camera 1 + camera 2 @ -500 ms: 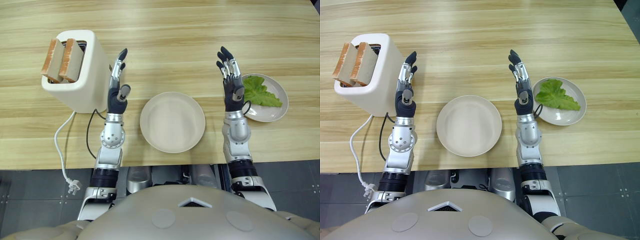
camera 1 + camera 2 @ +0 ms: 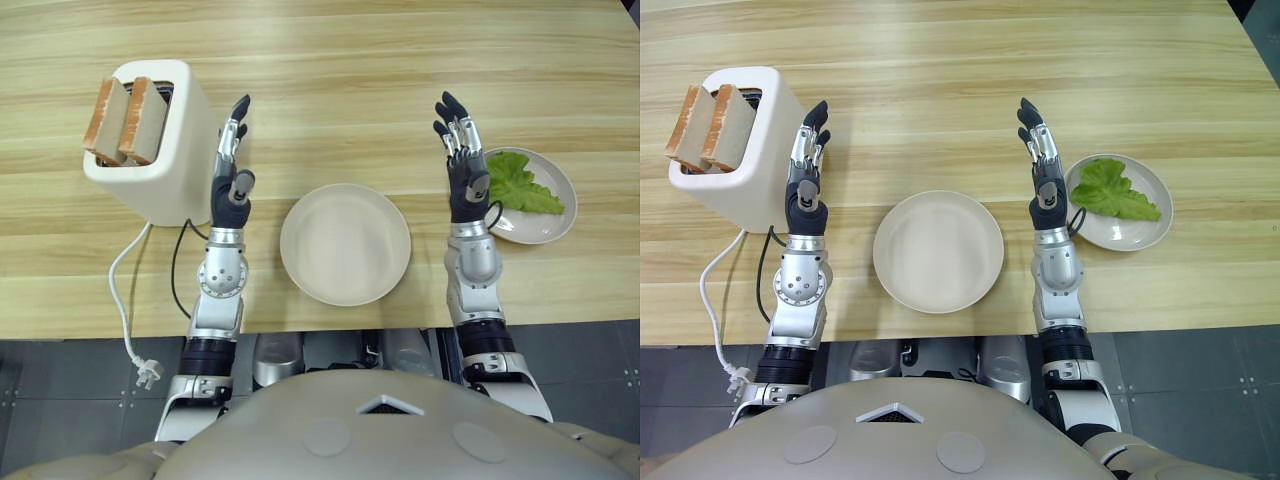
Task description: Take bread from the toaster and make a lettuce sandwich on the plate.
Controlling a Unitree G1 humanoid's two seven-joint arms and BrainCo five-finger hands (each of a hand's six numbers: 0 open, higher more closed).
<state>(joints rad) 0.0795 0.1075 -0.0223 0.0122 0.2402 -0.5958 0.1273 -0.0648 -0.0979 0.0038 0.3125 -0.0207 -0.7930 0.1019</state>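
Edged the left hand point(image 2: 232, 178) slightly nearer the toaster point(image 2: 165, 175) in the last half second, fingers straight and apart, holding nothing. Holds the right hand point(image 2: 462, 168) likewise open and empty, just beside the lettuce point(image 2: 520, 185) dish point(image 2: 548, 228). Shows 2 bread slices point(image 2: 125, 120) upright in the toaster slots. Leaves the plate point(image 2: 345, 245) bare on the surface point(image 2: 350, 80) between both hands.

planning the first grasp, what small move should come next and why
Likely lift the left hand over the toaster toward the nearer bread slice. Both slices stand in its slots, the plate in the middle holds nothing, and that hand is open beside the toaster.
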